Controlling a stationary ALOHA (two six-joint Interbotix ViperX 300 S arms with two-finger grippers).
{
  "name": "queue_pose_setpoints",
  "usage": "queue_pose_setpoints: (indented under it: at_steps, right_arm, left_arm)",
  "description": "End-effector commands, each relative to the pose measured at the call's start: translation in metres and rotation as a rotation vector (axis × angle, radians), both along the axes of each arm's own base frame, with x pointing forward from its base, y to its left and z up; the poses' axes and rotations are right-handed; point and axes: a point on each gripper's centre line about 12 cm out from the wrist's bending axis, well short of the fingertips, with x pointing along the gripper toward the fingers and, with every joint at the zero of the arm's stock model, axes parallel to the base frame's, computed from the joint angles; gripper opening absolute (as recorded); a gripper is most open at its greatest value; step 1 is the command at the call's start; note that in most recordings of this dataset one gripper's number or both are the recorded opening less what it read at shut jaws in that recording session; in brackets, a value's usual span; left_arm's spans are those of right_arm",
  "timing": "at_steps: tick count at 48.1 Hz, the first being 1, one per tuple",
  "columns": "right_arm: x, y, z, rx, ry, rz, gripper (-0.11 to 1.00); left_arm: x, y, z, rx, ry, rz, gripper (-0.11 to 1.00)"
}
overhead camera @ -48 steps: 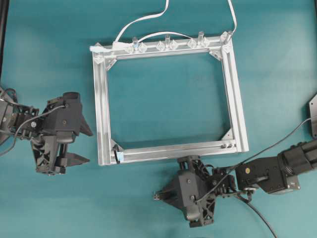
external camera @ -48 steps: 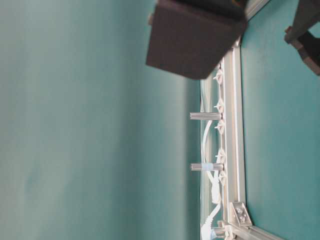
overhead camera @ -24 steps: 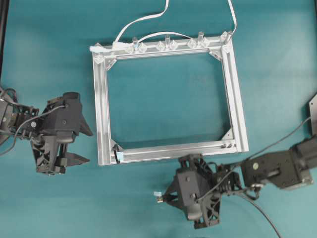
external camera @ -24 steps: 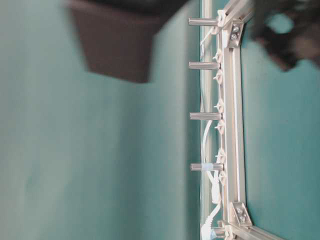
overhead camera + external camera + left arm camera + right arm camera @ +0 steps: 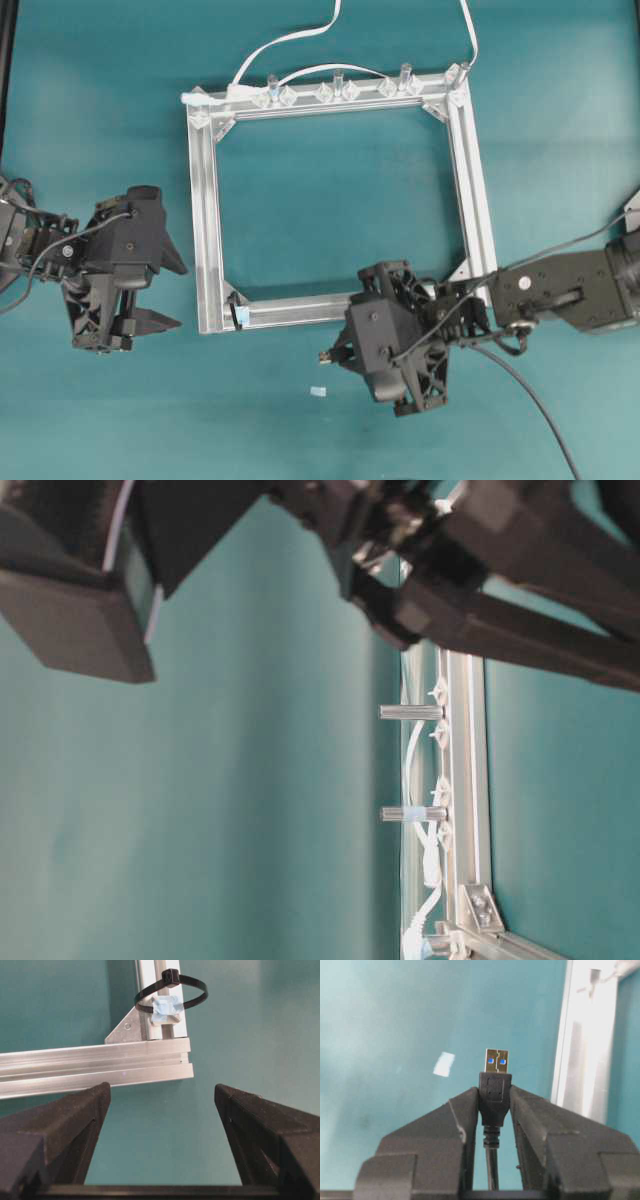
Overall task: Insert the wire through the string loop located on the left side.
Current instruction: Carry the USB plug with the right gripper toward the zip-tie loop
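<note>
Your right gripper is clamped on the wire at its plug, metal tip pointing out, just below the frame's near rail. Your left gripper gapes wide, holding nothing. The string loop sits at the frame's near-left corner, apparently slightly tilted.

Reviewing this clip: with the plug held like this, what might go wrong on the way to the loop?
1. The string loop is small and tilted, so the wire plug may catch its edge.
2. The right gripper pinches only the plug body; it might twist on contact.
3. The open left gripper sits near the corner, crowding the approach.
</note>
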Motion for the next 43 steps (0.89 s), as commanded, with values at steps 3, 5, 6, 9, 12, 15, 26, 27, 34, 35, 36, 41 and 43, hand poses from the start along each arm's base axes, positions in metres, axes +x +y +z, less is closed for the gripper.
queue_pose_setpoints:
  at_steps: [3,5,6,9,12,15,26,27,34,35,36,41,43]
  right_arm:
    - [0.002,-0.004,0.025,0.006,-0.058,-0.001,0.24]
    - [0.002,-0.004,0.026,0.006,-0.059,0.000,0.24]
    - [0.002,-0.004,0.026,0.006,-0.059,0.000,0.24]
    - [0.001,-0.004,0.027,0.007,-0.059,0.000,0.24]
    - [0.001,-0.004,0.027,0.007,-0.059,0.000,0.24]
    - [0.002,-0.005,0.026,0.006,-0.059,-0.004,0.24]
    - [0.003,-0.014,0.025,0.005,-0.056,-0.025,0.24]
    - [0.003,-0.015,0.024,0.003,-0.055,-0.027,0.24]
    - [0.005,-0.025,0.024,0.002,-0.052,-0.051,0.24]
    - [0.006,-0.026,0.024,0.002,-0.052,-0.054,0.24]
    - [0.005,-0.027,0.023,0.002,-0.051,-0.056,0.24]
    - [0.005,-0.033,0.022,0.000,-0.046,-0.070,0.24]
    - [0.005,-0.035,0.021,-0.002,-0.043,-0.073,0.24]
  left_arm:
    - [0.005,-0.002,0.008,-0.008,-0.028,-0.002,0.87]
    - [0.005,-0.002,0.008,-0.008,-0.028,-0.002,0.87]
    - [0.005,-0.002,0.008,-0.008,-0.028,-0.002,0.87]
    - [0.005,-0.002,0.008,-0.007,-0.028,-0.002,0.87]
    - [0.005,-0.002,0.008,-0.008,-0.028,-0.002,0.87]
    - [0.005,-0.002,0.008,-0.008,-0.028,-0.002,0.87]
    - [0.004,-0.002,0.007,-0.008,-0.026,-0.002,0.87]
    - [0.004,-0.002,0.007,-0.008,-0.026,0.000,0.87]
    - [0.005,-0.002,0.008,-0.008,-0.028,-0.002,0.87]
    - [0.005,-0.002,0.008,-0.008,-0.028,-0.002,0.87]
    - [0.005,-0.002,0.008,-0.008,-0.028,-0.002,0.87]
    - [0.005,-0.002,0.008,-0.008,-0.028,-0.002,0.87]
    - [0.005,-0.002,0.008,-0.008,-0.028,-0.002,0.87]
